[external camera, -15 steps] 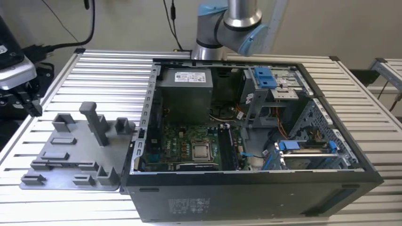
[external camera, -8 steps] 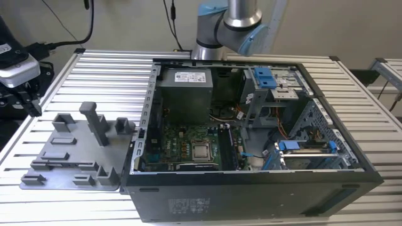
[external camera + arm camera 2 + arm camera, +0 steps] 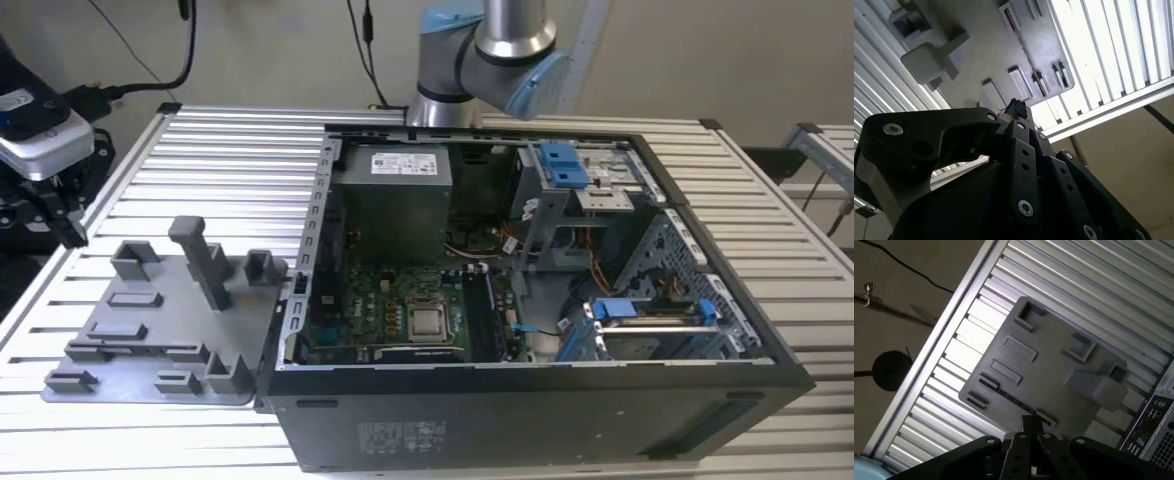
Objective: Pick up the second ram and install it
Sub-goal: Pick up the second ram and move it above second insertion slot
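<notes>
Gripper (image 3: 1029, 422) over grey parts tray (image 3: 1054, 365), pointed at slots along tray edge | fingertips drawn fully together in both wrist views, nothing seen clamped | ram: place cannot be told | tray just beside open computer case (image 3: 534, 430) on slatted table (image 3: 240, 160), exterior view's left

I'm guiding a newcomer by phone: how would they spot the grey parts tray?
Find the open computer case on the slatted metal table. Beside it, at the exterior view's left, lies a flat grey plastic tray. Unlike the bare slats around it, it carries raised blocks and one tall upright post.
</notes>
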Controlling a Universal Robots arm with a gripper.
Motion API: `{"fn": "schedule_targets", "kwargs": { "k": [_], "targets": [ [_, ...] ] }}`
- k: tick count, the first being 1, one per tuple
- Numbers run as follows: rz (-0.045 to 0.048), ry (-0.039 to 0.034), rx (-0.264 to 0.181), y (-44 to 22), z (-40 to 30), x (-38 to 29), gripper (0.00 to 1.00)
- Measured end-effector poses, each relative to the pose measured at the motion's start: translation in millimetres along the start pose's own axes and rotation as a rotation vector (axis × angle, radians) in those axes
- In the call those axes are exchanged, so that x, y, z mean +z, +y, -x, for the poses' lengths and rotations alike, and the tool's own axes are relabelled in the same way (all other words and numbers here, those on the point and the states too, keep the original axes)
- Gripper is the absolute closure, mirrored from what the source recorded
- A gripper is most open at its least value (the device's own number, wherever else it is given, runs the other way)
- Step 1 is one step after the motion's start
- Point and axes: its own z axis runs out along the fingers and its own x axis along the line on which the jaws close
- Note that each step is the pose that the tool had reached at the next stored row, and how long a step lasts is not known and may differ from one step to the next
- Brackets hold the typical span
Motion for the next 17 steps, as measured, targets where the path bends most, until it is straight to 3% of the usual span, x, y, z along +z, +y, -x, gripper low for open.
{"fn": "schedule_targets", "kwargs": {
  "k": [17],
  "targets": [
    [0.0002, 0.0106, -0.191, 0.0, -0.1, 0.0, 0.89]
  ]
}}
